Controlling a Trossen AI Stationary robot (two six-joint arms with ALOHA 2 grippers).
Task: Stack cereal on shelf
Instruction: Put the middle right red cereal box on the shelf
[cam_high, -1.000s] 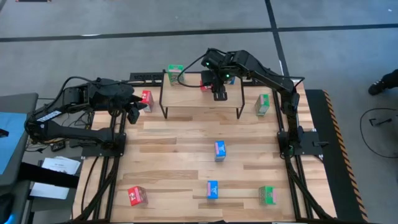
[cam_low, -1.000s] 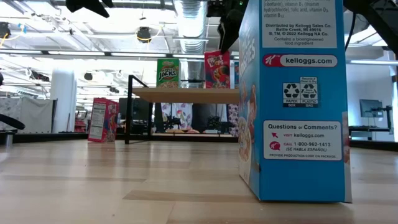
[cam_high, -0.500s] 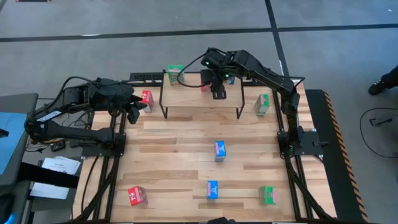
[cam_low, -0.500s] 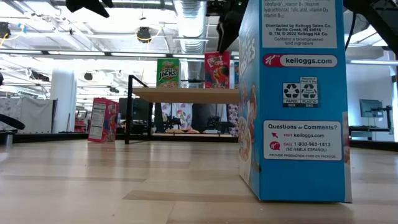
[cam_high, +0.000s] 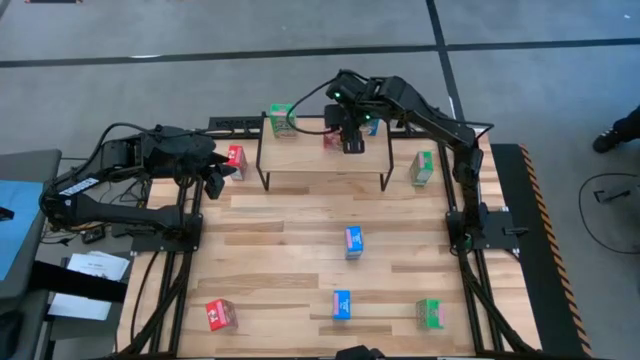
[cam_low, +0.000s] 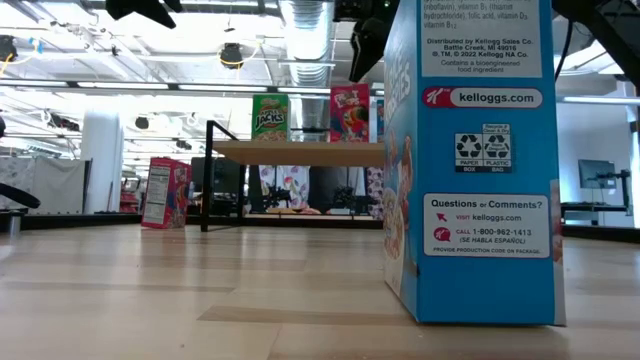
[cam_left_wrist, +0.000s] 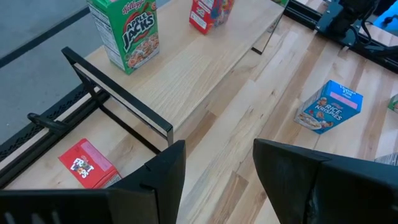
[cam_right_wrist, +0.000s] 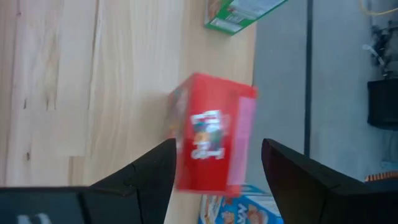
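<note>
Above shelf's (cam_high: 310, 158) back edge, right pincer (cam_high: 351, 141) open.

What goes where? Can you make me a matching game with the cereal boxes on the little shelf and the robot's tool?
Things:
1. Apple Jacks box
2. red box on the shelf
3. left tool

Places:
A. right under the open right tool
B. open and empty, off the shelf's left end
C. standing at the shelf's left end

Pairs: 1-C, 2-A, 3-B
</note>
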